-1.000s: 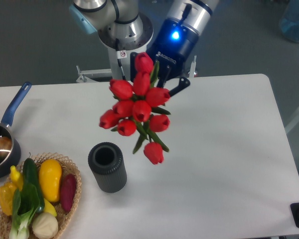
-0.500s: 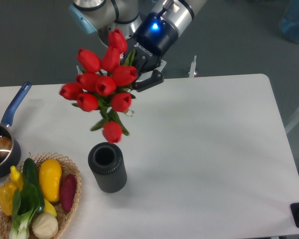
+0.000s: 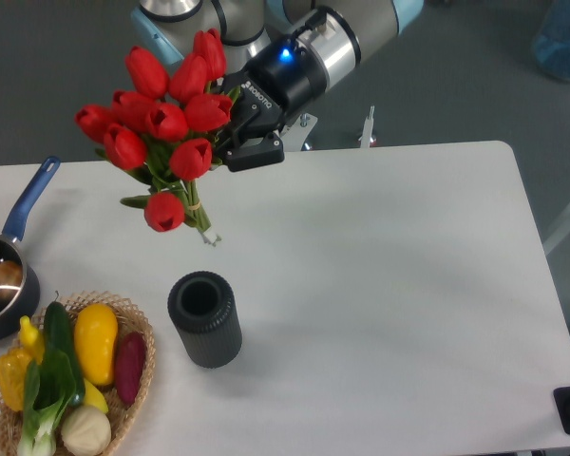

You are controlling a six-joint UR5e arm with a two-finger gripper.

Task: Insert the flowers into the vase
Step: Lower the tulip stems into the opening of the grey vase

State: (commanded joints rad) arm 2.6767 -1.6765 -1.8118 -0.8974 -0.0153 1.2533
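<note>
The dark grey ribbed cylindrical vase (image 3: pixel 205 318) stands upright on the white bench (image 3: pixel 389 285), its round mouth showing only a dark inside. Beside it at the lower left, a woven wicker basket (image 3: pixel 139 356) holds smooth yellow, green and purple vegetables (image 3: pixel 85 366) and is cut off by the edge. A blue-handled saucepan (image 3: pixel 9 271) sits at the far left, partly out of view, with something pale inside. The bunch of red tulips with closed buds and green stems (image 3: pixel 161 133) hangs in the air above and behind the vase, apart from it, stem ends pointing downward. The black two-finger gripper (image 3: pixel 239 142) pinches the stems, though the blooms hide part of its grip.
</note>
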